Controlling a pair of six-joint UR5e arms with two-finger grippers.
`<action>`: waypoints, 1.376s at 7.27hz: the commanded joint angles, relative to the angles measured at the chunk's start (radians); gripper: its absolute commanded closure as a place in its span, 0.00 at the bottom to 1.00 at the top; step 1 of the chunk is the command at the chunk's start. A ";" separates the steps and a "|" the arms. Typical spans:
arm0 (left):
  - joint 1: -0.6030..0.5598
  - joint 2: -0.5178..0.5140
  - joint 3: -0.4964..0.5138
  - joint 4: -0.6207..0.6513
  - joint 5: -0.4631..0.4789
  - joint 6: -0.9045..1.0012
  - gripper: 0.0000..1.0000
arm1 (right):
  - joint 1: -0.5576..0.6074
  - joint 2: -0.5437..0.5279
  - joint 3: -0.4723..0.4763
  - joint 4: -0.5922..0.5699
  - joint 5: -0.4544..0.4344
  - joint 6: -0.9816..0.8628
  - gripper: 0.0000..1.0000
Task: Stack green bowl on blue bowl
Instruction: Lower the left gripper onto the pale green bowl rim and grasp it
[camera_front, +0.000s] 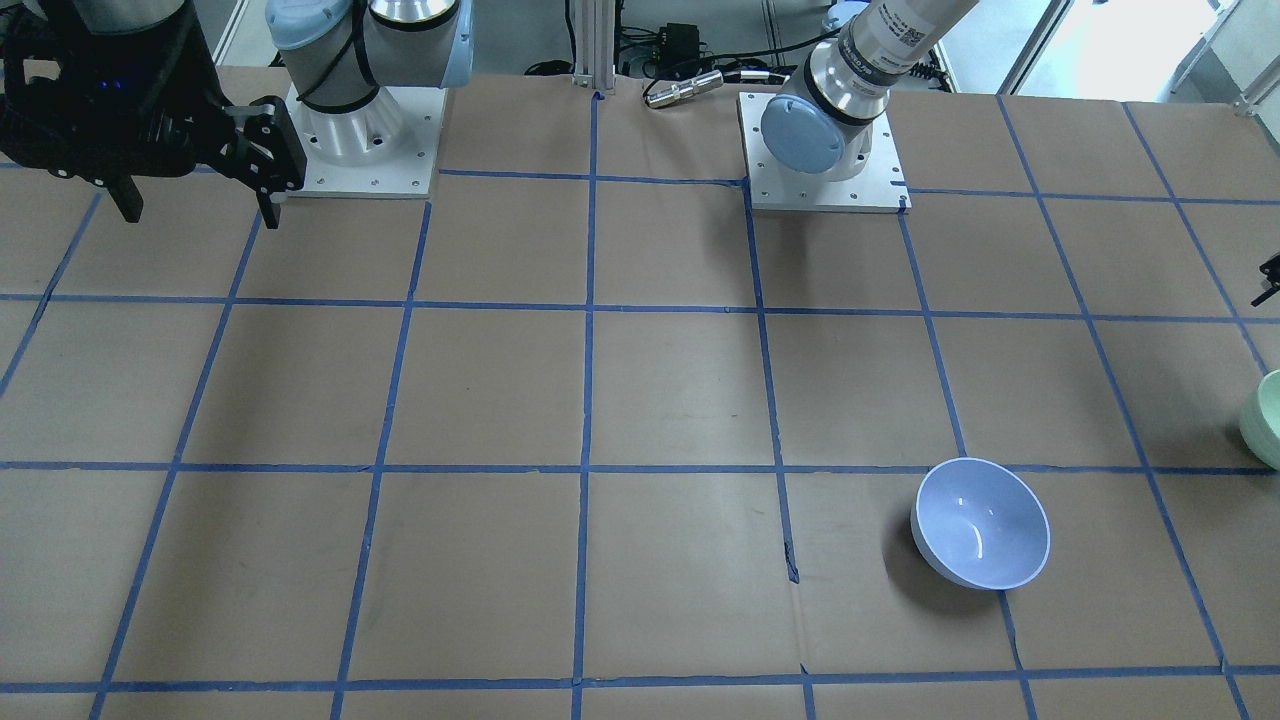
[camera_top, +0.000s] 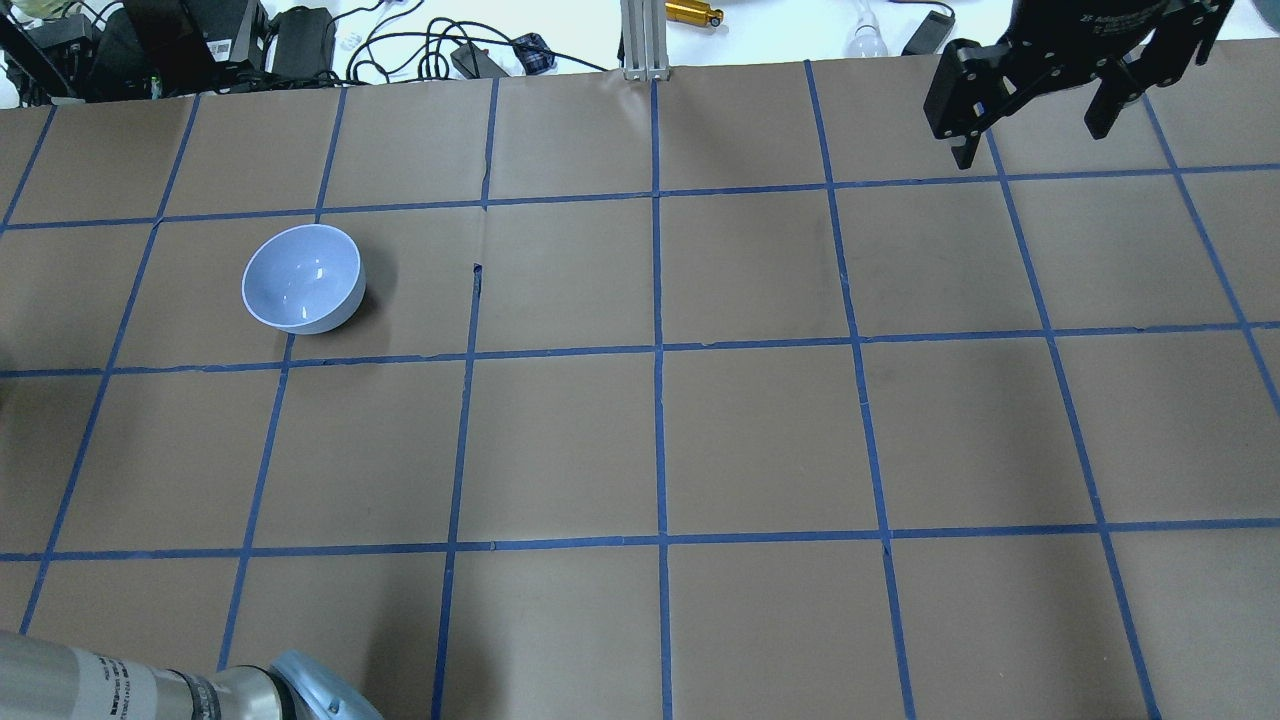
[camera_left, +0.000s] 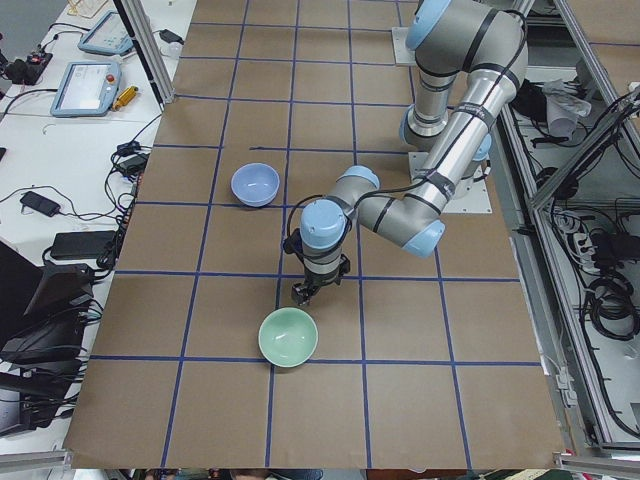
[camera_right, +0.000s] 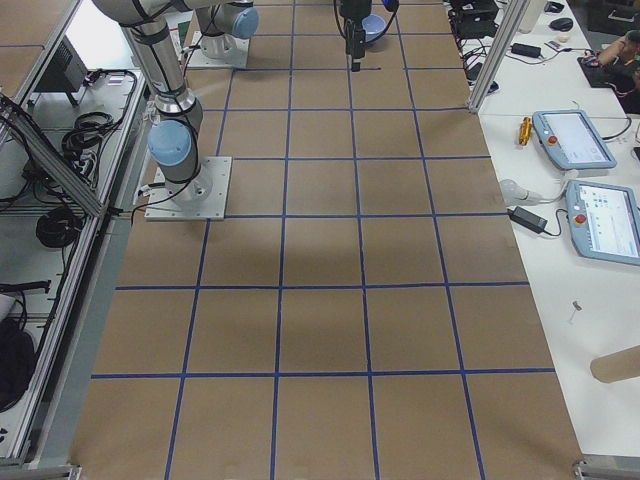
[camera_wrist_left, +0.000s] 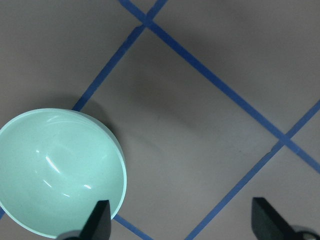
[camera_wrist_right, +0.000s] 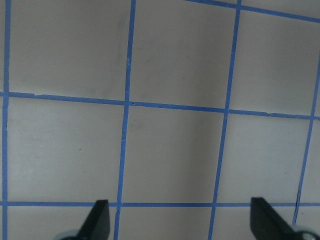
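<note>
The green bowl (camera_wrist_left: 60, 172) stands upright on the brown table, seen at lower left in the left wrist view, at the right edge of the front view (camera_front: 1265, 418), and in the left side view (camera_left: 288, 336). My left gripper (camera_wrist_left: 182, 222) is open and empty, hovering just beside the bowl, with one fingertip (camera_wrist_left: 101, 218) over its rim. The blue bowl (camera_top: 302, 277) stands upright and empty about two grid squares away (camera_front: 982, 523). My right gripper (camera_top: 1030, 140) is open and empty, raised over the far right of the table (camera_front: 200, 208).
The table is brown paper with a blue tape grid (camera_top: 660, 350). Both arm bases (camera_front: 825, 150) sit on white plates at the robot side. Cables and power bricks (camera_top: 200, 40) lie past the far edge. Teach pendants (camera_right: 575, 140) rest on the side bench.
</note>
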 joint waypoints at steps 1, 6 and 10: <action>0.026 -0.091 0.081 0.006 -0.002 0.213 0.00 | 0.000 0.000 0.000 0.000 0.000 0.000 0.00; 0.043 -0.227 0.132 0.009 0.001 0.461 0.00 | 0.000 0.000 0.000 0.000 0.000 0.000 0.00; 0.066 -0.248 0.109 0.061 0.003 0.489 0.00 | 0.000 0.000 0.000 0.000 0.000 0.000 0.00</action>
